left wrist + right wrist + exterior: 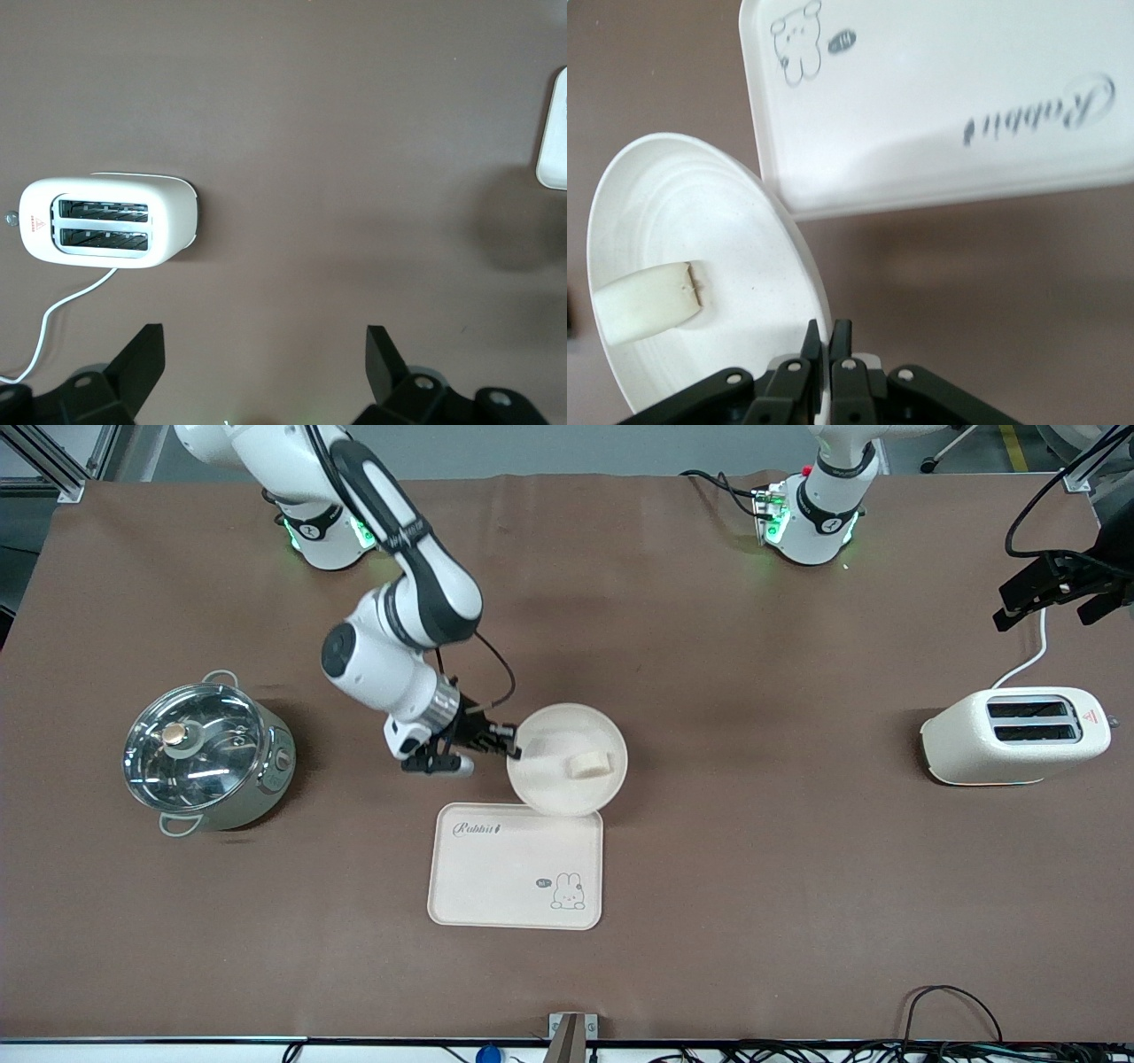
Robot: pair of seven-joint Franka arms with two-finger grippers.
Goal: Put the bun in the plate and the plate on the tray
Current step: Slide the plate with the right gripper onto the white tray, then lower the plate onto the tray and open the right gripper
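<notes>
The round cream plate point(554, 784) carries the small bun point(590, 763). Its nearer rim overlaps the edge of the "Rabbit" tray point(514, 868) that lies farthest from the front camera. My right gripper point(512, 749) is shut on the plate's rim, on the side toward the right arm's end of the table. The right wrist view shows its fingers point(819, 341) pinching the rim of the plate point(700, 204), with the bun point(651, 301) inside and the tray point(939, 97) past it. My left gripper point(1054, 589) waits open and empty in the air above the toaster's end of the table; it also shows in the left wrist view point(261, 341).
A cream toaster point(1014, 735) with a white cord stands at the left arm's end, also seen in the left wrist view point(106, 221). A glass-lidded pot point(208, 757) stands at the right arm's end. A bit of the tray's edge point(554, 133) shows in the left wrist view.
</notes>
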